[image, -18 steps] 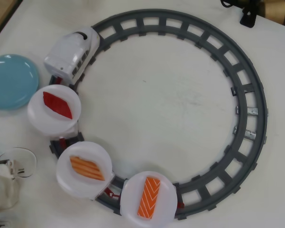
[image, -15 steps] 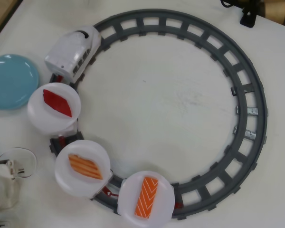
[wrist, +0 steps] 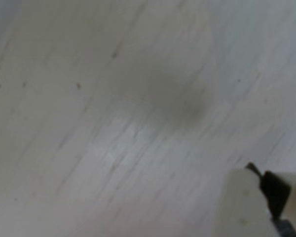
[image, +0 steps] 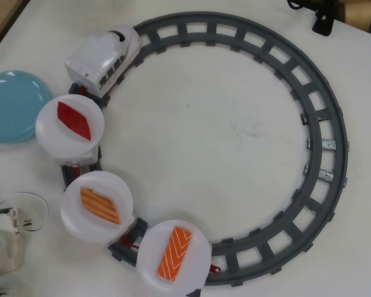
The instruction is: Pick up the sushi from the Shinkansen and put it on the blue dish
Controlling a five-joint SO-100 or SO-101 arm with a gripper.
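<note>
While the overhead view takes in the whole white table (image: 235, 136), only part of a white arm appears at its lower left edge, so where the sushi lies relative to the jaws cannot be told. Largest on the table is the grey ring of track (image: 324, 117), which fills most of that view. On its left arc rides the Shinkansen (image: 103, 57), its white nose pointing up and to the right along the rail, with three cars trailing below it, each topped by a round white plate. Just left of the train, off the track, sits the blue dish (image: 12, 106); its right edge lies just beside the first white plate (image: 49, 133), and whether the two touch is unclear. That first plate carries a dark red piece (image: 73, 120). On the middle plate lies a paler orange piece (image: 100, 205) with faint stripes. Resting on the last plate (image: 191, 272), at the bottom of the ring, is the sushi (image: 174, 252), bright orange with white chevrons, well apart from the blue dish.

The wrist view shows only blurred pale table surface and, at the lower right corner, a pale part of the gripper (wrist: 259, 207) with a dark tip; how its jaws stand cannot be told, and nothing is seen in its hold.
</note>
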